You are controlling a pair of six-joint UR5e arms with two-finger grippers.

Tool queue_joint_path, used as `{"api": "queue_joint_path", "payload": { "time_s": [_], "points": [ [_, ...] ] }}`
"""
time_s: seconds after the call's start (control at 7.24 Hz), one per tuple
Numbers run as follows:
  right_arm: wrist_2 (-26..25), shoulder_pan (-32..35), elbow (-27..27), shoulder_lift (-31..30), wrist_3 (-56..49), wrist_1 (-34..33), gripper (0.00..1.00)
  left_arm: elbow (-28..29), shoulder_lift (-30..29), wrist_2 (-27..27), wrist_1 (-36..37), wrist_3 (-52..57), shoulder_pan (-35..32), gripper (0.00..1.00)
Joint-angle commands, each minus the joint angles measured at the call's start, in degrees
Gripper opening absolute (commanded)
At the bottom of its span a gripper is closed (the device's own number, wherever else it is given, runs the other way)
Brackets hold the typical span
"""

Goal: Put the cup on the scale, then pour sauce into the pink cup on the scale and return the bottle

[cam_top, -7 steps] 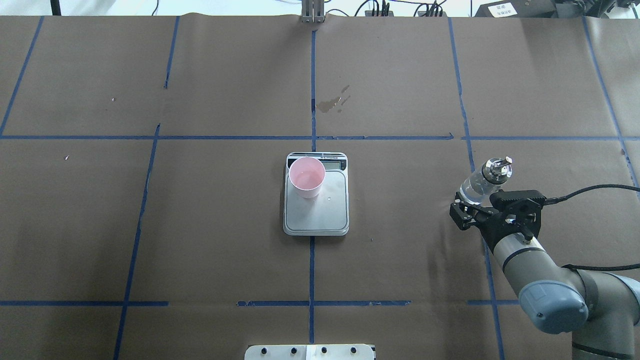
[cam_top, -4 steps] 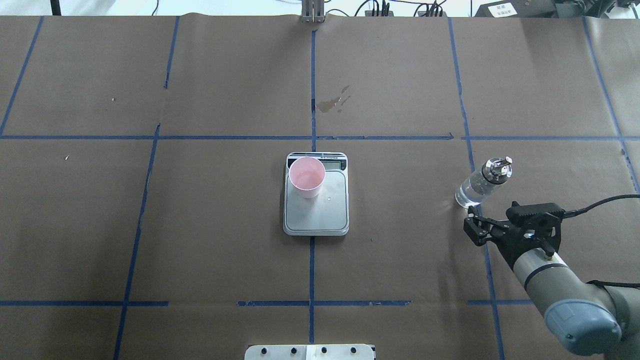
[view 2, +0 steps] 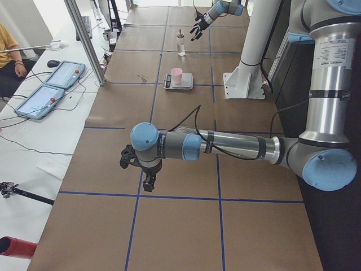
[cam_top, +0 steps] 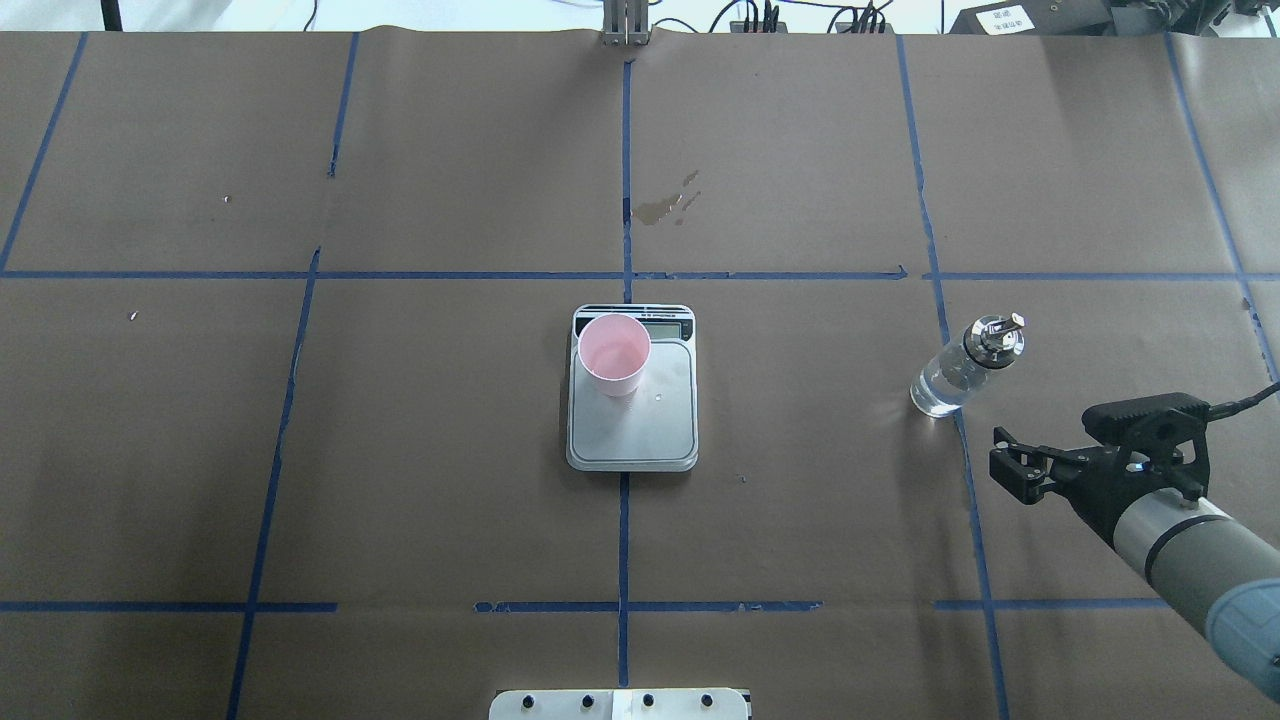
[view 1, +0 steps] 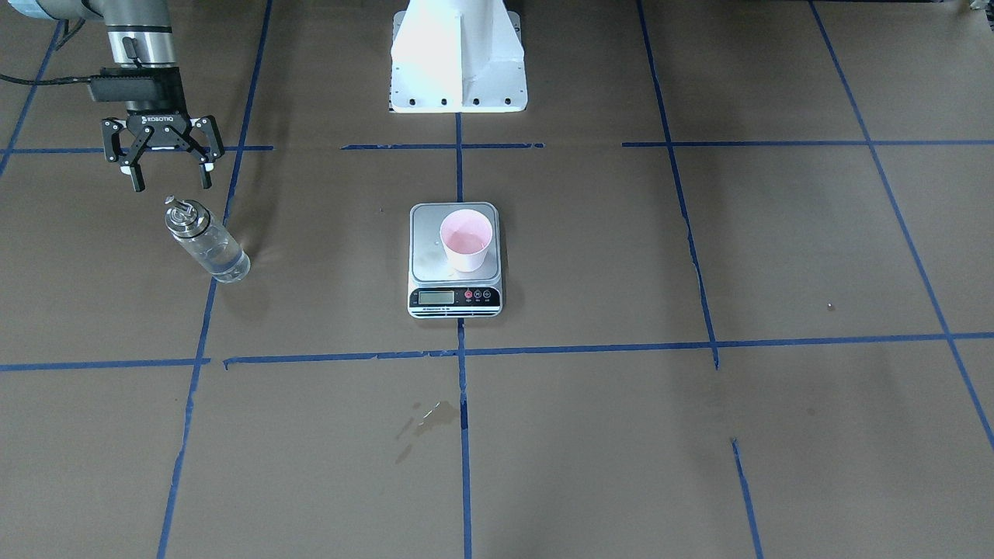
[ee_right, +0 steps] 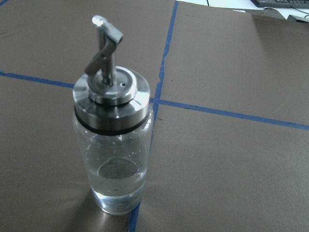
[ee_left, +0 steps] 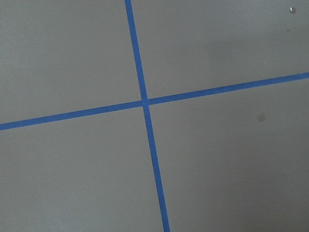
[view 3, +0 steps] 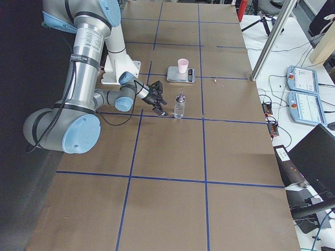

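Two grippers showed, both well away from the scale [view 1: 428,242] at mid-table. The cup [view 1: 466,241] stood upright on the scale's steel platform, toward the display end and the robot's left side, with a shallow pool of liquid inside. A small droplet [cam_top: 657,397] lay on the platform just beside the cup. The bottle [cam_top: 955,375] stood upright on a blue tape line [cam_top: 977,560] well to the scale's right, with clear sauce [ee_right: 116,179] filling its lower part. The right gripper [view 1: 172,185] hung near the bottle, farther from the scale, its fingers spread and holding nothing. The left gripper [view 2: 139,169] hovered far to the scale's left; it was spread.
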Motion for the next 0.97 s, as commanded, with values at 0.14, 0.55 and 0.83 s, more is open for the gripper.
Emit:
{"api": "queue_joint_path", "payload": {
  "time_s": [0.14,0.55,0.83],
  "points": [
    [30.0,22.4,-2.7,-0.1,-17.8,4.0,1.00,0.0,0.0,0.0,-0.1,0.1,0.0,1.00],
    [59.2,51.1,-10.5,5.3,-41.2,-5.1,1.00,0.1,0.1,0.0,-0.1,0.1,-0.1,1.00],
    [65.2,63.0,-10.9,11.7,-58.0,-26.3,1.00,0.3,0.1,0.1,-0.1,0.1,-0.1,1.00]
  ]
}}
